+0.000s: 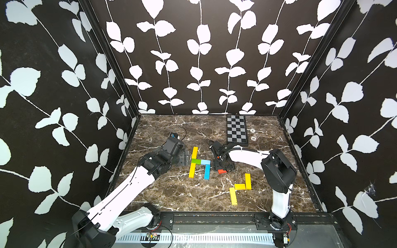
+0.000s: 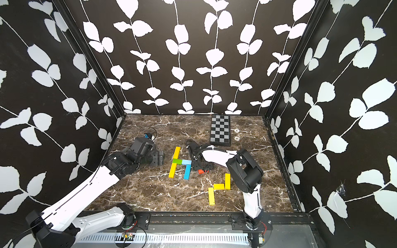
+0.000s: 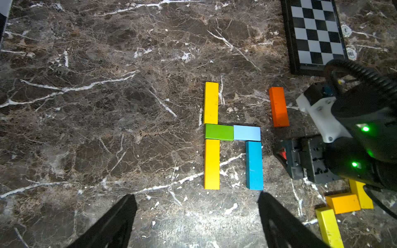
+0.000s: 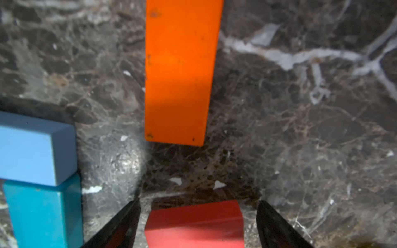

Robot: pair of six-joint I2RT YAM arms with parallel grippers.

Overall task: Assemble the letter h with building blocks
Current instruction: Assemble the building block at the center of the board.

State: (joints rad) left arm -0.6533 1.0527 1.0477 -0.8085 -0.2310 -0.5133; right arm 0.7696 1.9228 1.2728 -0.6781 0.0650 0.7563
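Building blocks are lying flat mid-table as an h. Upper yellow bar point(image 3: 211, 103) and lower yellow bar point(image 3: 212, 164) are forming the stem, with the green block point(image 3: 219, 132) sitting between them. Light blue block point(image 3: 247, 133) is touching green at its 3 o'clock. Blue bar point(image 3: 254, 165) is running from light blue toward 6 o'clock as the short leg.

Red block point(image 1: 221, 171) is sitting at 3 o'clock of the blue bar, near but apart, mostly under the right gripper point(image 4: 198, 201). In the right wrist view that gripper's fingers are straddling the red block with a gap showing on each side: jaws wide, gripping nothing. Orange bar point(image 4: 180, 70) is lying ahead of the fingertips, beyond red and apart from it.

Left gripper point(image 3: 196, 195) is hovering at 9 o'clock of the h, just beside the stem and not touching it. Its jaws are wide with nothing between them.

Three spare pieces are lying touching at 4 o'clock of the h: yellow bar point(image 1: 248, 181), short amber block point(image 1: 240, 186) and second yellow bar point(image 1: 233, 196). Checkered board point(image 1: 236, 128) is lying at 1 o'clock, by the back edge of the marble table point(image 1: 171, 193).
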